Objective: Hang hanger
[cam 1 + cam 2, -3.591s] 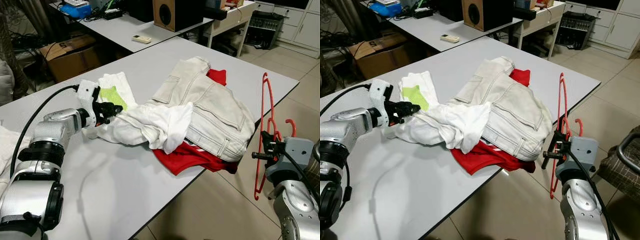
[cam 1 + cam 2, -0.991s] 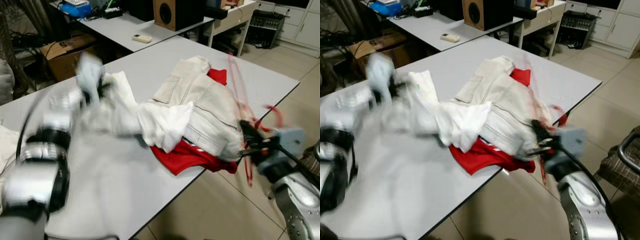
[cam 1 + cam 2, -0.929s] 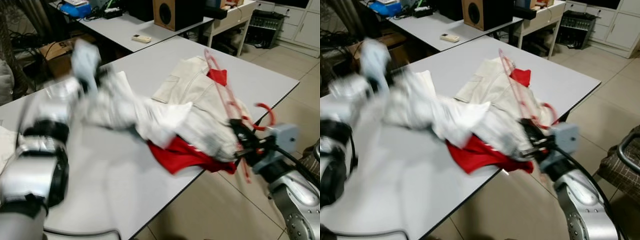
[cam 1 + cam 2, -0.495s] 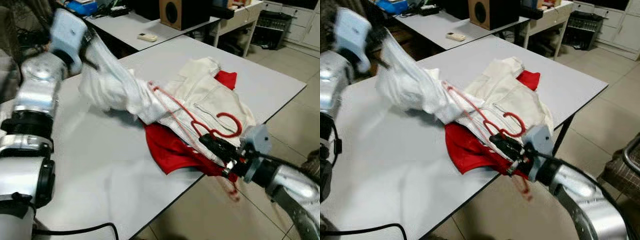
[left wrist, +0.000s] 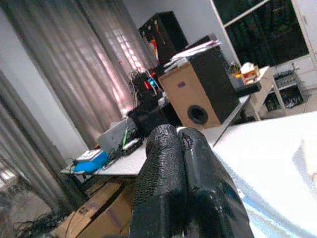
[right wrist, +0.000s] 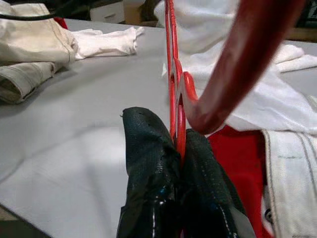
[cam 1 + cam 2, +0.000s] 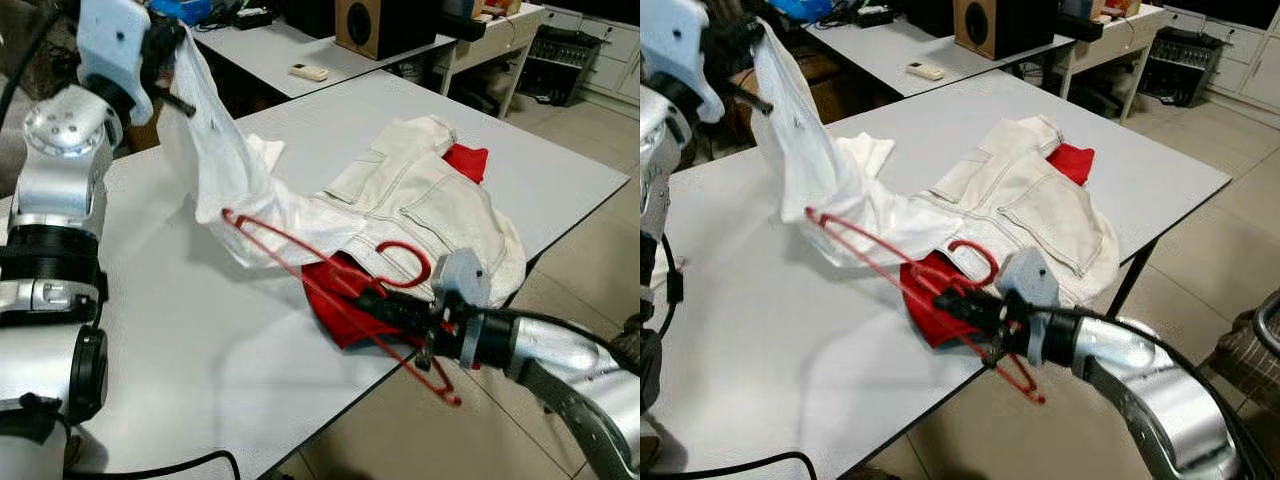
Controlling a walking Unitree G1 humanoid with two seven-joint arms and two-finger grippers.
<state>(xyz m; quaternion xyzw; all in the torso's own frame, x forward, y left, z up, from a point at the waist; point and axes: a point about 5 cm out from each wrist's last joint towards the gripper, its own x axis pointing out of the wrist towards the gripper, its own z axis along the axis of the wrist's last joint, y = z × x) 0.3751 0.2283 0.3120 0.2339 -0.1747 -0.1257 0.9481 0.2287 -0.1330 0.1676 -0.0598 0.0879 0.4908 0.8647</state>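
Left claw raised at the far left of the bench, clenched on one end of the white garment; the cloth hangs from it in a taut drape down to the pile. Right claw near the bench's near edge, clamped on the red hanger at the base of its hook; hanger is held upright, its far tip touching the underside of the draped white cloth. Beige jeans and red garment lie under and right of the hanger. Judged step: threading the hanger into the white garment. You want an actual opening, not a fold; from these views I cannot tell whether the tip sits inside the cloth or merely against it. Keep the left claw high so the fabric stays open and under tension. Feed the hanger slowly along its own length, tip slightly up, so it clears the jeans and red garment and does not drag them towards the edge
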